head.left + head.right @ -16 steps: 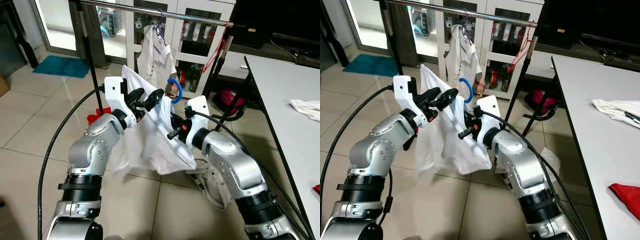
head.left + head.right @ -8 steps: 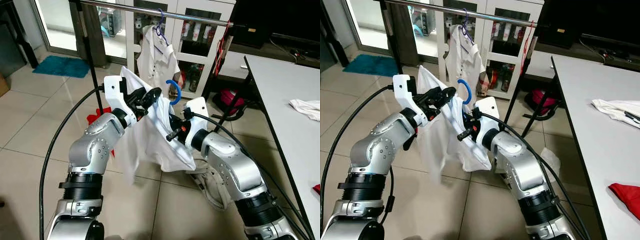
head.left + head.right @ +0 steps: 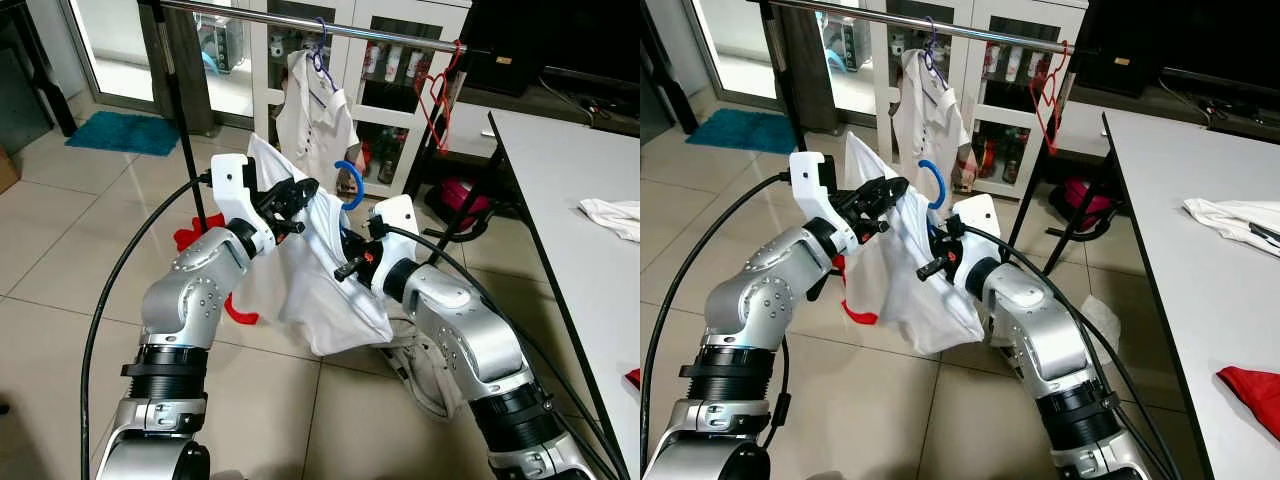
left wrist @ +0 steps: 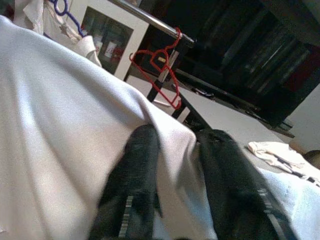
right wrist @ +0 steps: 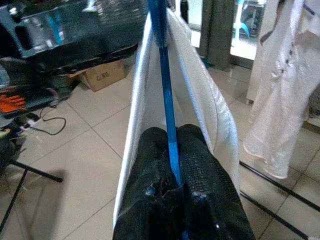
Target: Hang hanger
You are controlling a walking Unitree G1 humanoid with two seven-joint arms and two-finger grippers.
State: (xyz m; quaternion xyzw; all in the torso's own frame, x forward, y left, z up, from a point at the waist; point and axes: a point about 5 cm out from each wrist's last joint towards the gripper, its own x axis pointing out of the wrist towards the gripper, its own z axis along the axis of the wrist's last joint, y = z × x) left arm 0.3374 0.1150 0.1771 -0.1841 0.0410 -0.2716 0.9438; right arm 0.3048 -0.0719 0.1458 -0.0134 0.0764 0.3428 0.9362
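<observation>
Between pinching left claw (image 3: pixel 300 190) and right claw (image 5: pixel 172 150): blue hanger (image 3: pixel 349 183), hook upward.

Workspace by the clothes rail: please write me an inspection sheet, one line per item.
Surface: tiled floor; white table on the robot's right.
Job's things: blue hanger inside a white shirt, held below the metal rail.
Clutter: shirt on a hanger and empty red hanger on the rail; white cloth on the table.
Grippers: left gripper pinches the shirt fabric; right gripper clamps the hanger's bar.
Cables: black cable beside the left arm.
Surroundings: glass cabinet, blue mat.
</observation>
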